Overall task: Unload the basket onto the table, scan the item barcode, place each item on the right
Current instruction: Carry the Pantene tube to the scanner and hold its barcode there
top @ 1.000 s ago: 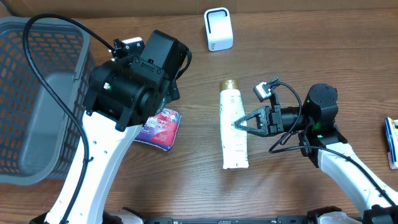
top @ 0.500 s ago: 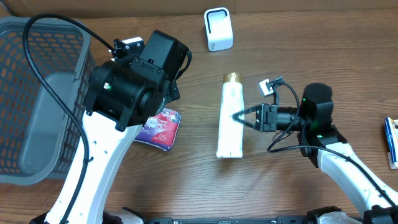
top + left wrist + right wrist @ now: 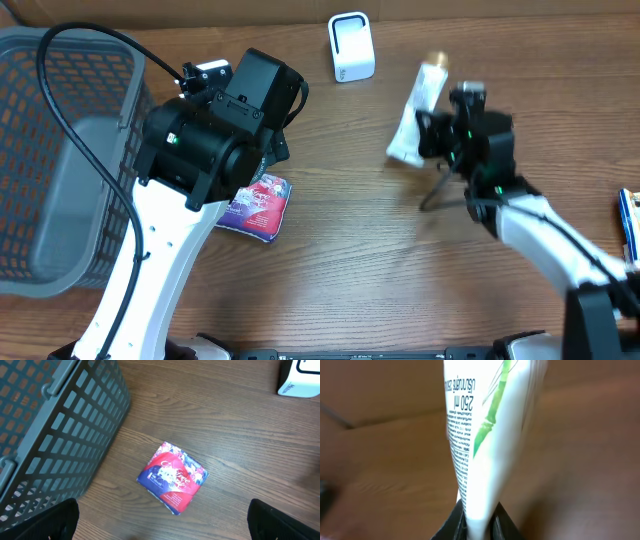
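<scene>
**Item:** white squeeze tube [image 3: 412, 118], gold cap, bamboo print, marked 250 ml.

**Place:** held off the table just right of the white barcode scanner [image 3: 351, 46], cap end pointing away from the robot; blurred from overhead.

**Holder:** right gripper [image 3: 470, 521], fingers nearly closed and pinching the tube's flattened body edge-on. The tube widens away from the fingers.

**Handling, by my reckoning:** light; soft plastic walls that dent under a squeeze; glossy, so apt to slide or swing in a thin pinch. It is best gripped across the flat faces toward the crimped end, leaving the printed side bare. No barcode can be made out.

**Also present:** left gripper [image 3: 165, 525], spread wide and empty, left of the scanner above a red-and-blue packet [image 3: 173, 477]; grey basket [image 3: 60, 150], far left.
</scene>
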### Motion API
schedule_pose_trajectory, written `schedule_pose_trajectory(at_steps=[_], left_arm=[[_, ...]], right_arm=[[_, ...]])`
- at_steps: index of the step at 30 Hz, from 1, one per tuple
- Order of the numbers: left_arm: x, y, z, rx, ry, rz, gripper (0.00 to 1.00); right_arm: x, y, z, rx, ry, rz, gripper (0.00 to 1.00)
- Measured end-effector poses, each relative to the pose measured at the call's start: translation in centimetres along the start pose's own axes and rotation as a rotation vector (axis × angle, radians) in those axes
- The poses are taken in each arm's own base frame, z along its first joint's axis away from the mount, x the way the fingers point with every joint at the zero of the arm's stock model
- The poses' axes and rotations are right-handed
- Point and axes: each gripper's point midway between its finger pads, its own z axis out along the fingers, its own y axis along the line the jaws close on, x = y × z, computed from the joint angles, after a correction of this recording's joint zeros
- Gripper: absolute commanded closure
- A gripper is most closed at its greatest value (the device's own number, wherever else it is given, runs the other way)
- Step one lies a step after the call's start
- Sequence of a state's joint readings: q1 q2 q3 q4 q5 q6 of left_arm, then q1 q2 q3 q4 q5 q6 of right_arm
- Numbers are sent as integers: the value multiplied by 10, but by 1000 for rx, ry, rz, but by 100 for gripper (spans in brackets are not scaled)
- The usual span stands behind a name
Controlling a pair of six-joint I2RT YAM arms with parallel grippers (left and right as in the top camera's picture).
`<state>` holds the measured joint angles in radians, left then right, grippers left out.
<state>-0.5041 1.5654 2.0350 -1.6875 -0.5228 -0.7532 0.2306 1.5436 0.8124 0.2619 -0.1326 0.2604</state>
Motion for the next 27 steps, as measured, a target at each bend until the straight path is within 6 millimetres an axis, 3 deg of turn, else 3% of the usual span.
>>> schedule_pose_trajectory(at_steps=[6, 12, 17, 21, 27], left_arm=[[0, 0, 0, 0, 1, 0, 0], [0, 0, 0, 0, 0, 0, 0], [0, 0, 0, 0, 0, 0, 0], [0, 0, 0, 0, 0, 0, 0], [0, 0, 0, 0, 0, 0, 0]], right_arm=[[-49, -18, 61, 133, -27, -235, 91], [-74, -38, 109, 254, -31, -469, 93], [-89, -40, 134, 334, -62, -687, 90], [-87, -27, 148, 354, -105, -849, 92], [-58, -7, 175, 361, -122, -1064, 93]])
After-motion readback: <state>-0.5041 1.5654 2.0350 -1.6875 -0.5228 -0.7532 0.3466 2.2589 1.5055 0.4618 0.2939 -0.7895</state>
